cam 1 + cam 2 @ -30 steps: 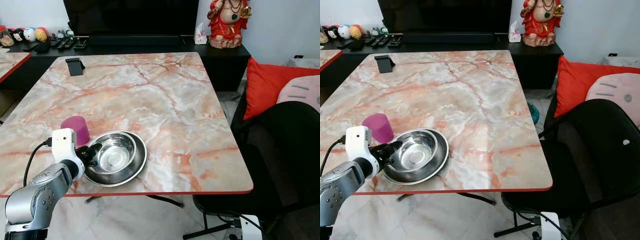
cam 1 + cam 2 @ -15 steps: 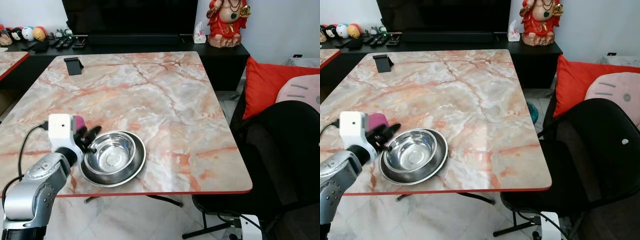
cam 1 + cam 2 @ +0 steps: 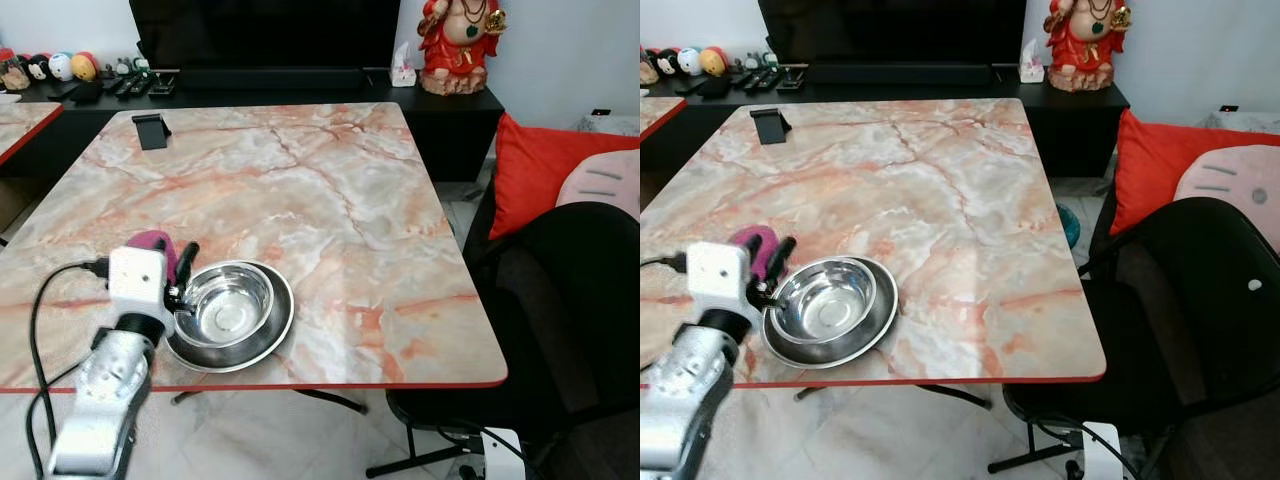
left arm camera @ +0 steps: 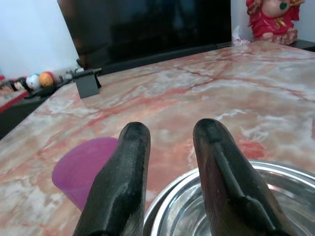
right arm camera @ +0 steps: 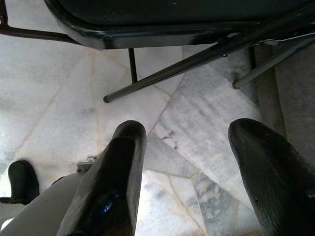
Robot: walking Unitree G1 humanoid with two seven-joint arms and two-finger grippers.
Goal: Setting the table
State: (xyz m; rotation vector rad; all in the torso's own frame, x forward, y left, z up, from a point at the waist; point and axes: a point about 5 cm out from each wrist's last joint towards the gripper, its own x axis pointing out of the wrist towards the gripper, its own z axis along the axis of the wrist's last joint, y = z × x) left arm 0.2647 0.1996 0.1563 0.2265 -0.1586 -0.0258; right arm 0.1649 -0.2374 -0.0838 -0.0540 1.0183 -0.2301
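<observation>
My left gripper [image 4: 170,147] has its fingers parted with nothing between them, poised above the near-left rim of the steel bowl [image 3: 230,312], with the purple cup [image 4: 83,169] just beside. The head views show the bowl shiny, nested on a plate at the marble table's [image 3: 300,170] front-left edge. My right gripper [image 5: 189,162] hangs spread over floor tiles [image 5: 59,108].

Bowl [image 3: 228,315] on table [image 3: 330,190] near front edge; cup [image 3: 152,243] just left-behind; chair [image 3: 570,300] right of table.
</observation>
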